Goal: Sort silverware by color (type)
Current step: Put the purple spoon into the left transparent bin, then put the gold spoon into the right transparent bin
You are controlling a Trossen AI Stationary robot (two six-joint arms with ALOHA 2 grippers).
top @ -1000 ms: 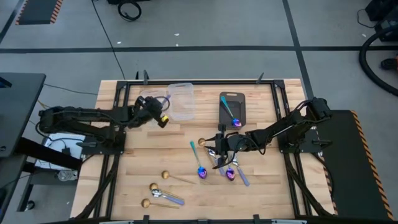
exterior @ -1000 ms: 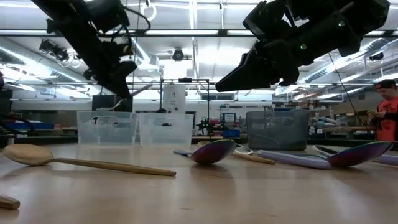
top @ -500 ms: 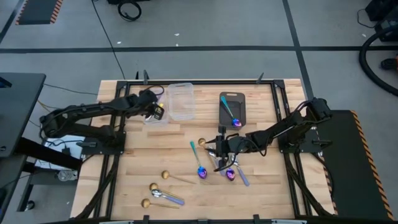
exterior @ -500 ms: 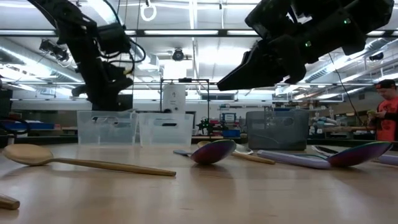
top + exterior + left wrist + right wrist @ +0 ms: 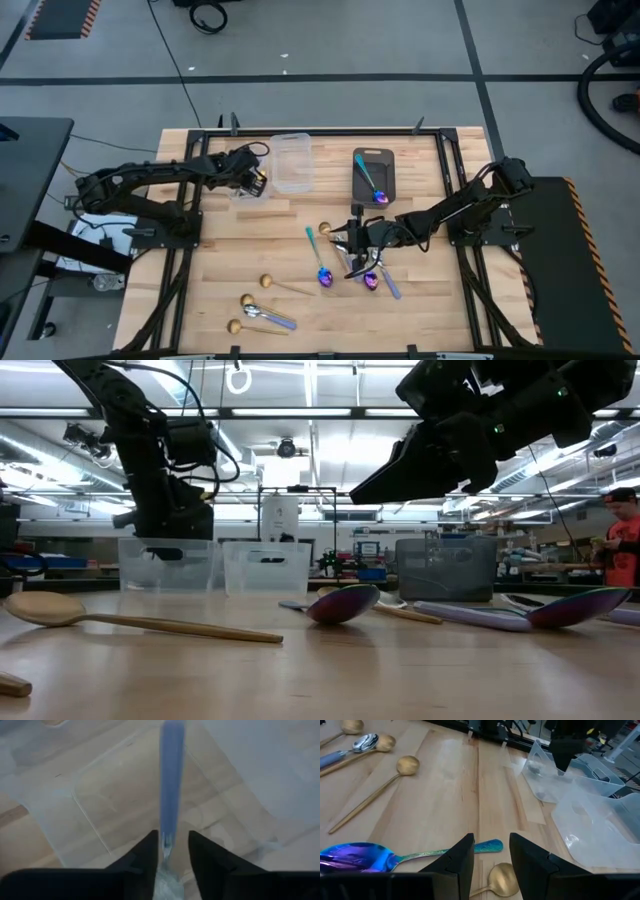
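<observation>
Since the earlier frames your left gripper (image 5: pixel 256 183) has swung across and dropped over the left clear bin (image 5: pixel 168 565). From the left wrist view, the lavender-handled spoon (image 5: pixel 171 795) hangs between its fingers (image 5: pixel 142 857) above the bin floor. The jaws look parted a bit with the spoon's end between them, but you can't tell for sure whether it's gripped or loose.

Your right gripper (image 5: pixel 349 240) hasn't really budged. It hovers above the middle of the table (image 5: pixel 290 230), jaws partly open with nothing in them. Right below it in the right wrist view you get a blue-purple spoon with a teal handle (image 5: pixel 380 857) and the bowl of a gold spoon (image 5: pixel 502 879).

Rest of the silverware: another blue-purple spoon (image 5: pixel 372 183) lies in the dark grey bin (image 5: pixel 373 160). A cluster of blue-purple and lavender-handled ones (image 5: pixel 372 278) sits on the wood by the right gripper. Gold spoons (image 5: pixel 268 283) and one more lavender-handled one (image 5: pixel 268 316) are toward the near left edge. The second clear bin (image 5: pixel 290 162) sits beside the first. There's a person (image 5: pixel 622 525) off in the background.
</observation>
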